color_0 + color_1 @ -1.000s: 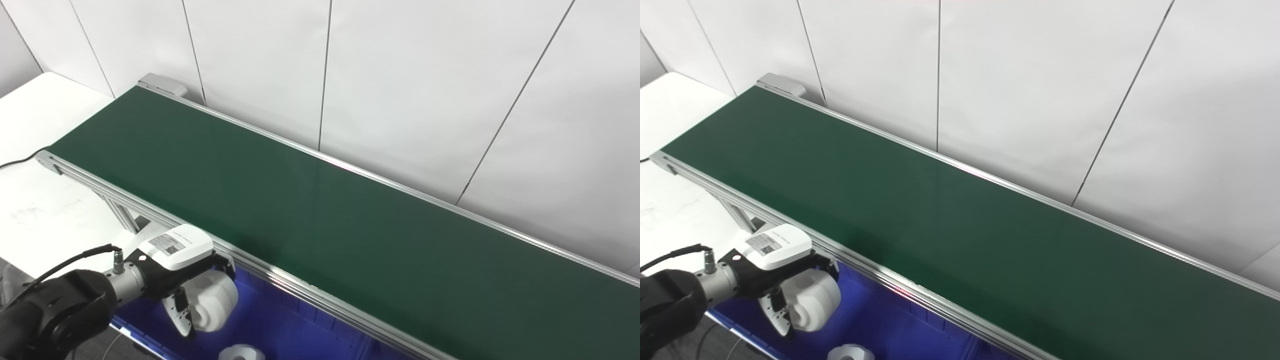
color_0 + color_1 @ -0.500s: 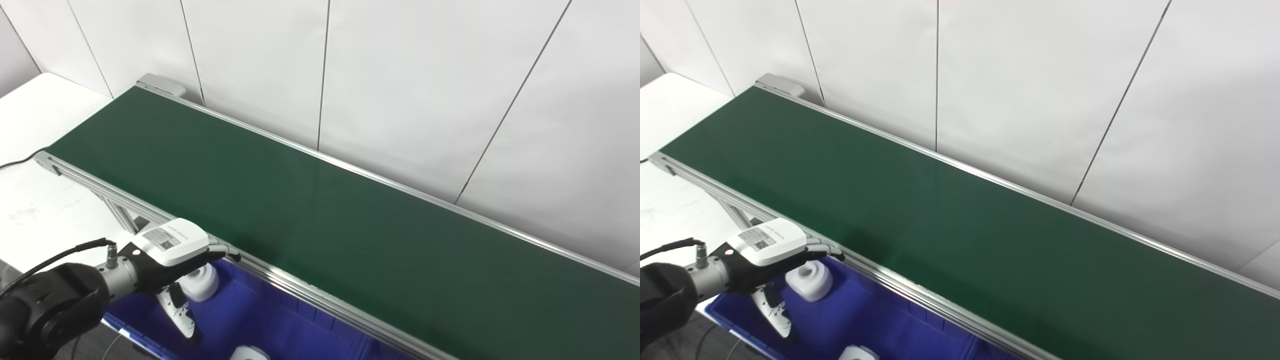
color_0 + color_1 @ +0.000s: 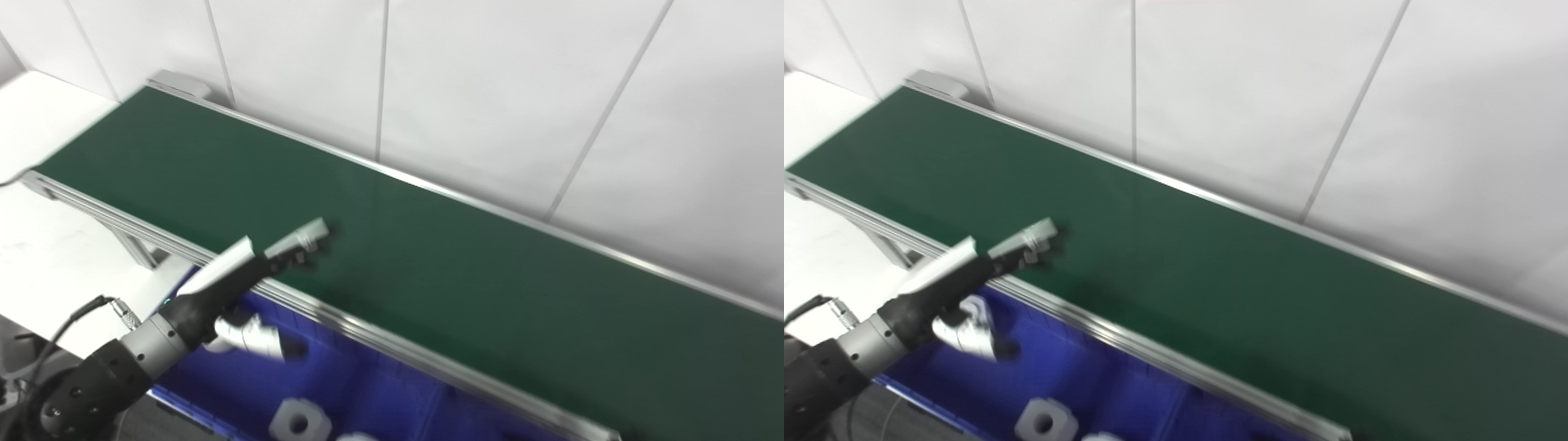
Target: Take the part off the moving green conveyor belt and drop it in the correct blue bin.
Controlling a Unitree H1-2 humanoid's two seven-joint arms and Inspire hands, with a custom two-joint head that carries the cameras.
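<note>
The green conveyor belt [image 3: 441, 275] runs from upper left to lower right and carries no part in view. My left hand [image 3: 245, 269] hovers over the belt's near rail, blurred, open and holding nothing. Its fingers [image 3: 303, 236] stretch out over the belt and its thumb [image 3: 968, 335] hangs below over the blue bin [image 3: 367, 392]. A sliver of a white part [image 3: 977, 303] shows in the bin behind the hand. Another white part with a round hole [image 3: 299, 421] lies lower in the bin. My right hand is not in view.
A silver rail [image 3: 392, 343] edges the belt above the bin. A white table [image 3: 49, 257] stands at the left under the belt's end. White wall panels [image 3: 490, 92] rise right behind the belt.
The left hand let go of the white part, which dropped into the bin. It then rose up and right with fingers stretched over the belt. The camera shifted a little.
</note>
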